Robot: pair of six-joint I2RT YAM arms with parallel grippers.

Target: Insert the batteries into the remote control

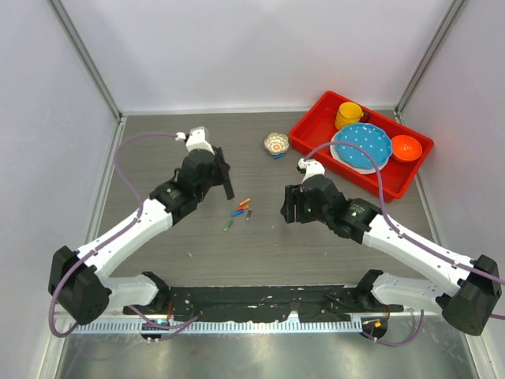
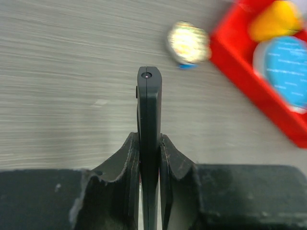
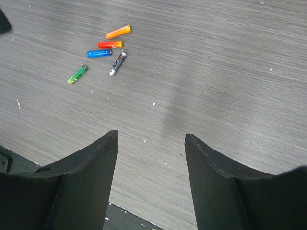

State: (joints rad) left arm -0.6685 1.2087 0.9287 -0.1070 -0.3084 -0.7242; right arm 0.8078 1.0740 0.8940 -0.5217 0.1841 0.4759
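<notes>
Right gripper [image 3: 151, 139] wide, empty | left gripper [image 2: 148, 140] clamps remote [image 2: 148, 96] | batteries [image 3: 109, 45] loose, bunched | advice: take outlying green battery [image 3: 77, 74], pinch across its middle.

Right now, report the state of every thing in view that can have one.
left claw, shut on the remote control.
right claw, open, empty.
remote control, clamped edge-on, compartment not visible.
batteries, six loose on the table, none gripped.
red tray, holding cup, plate and orange bowl.
small patterned bowl, upright on the table.
</notes>
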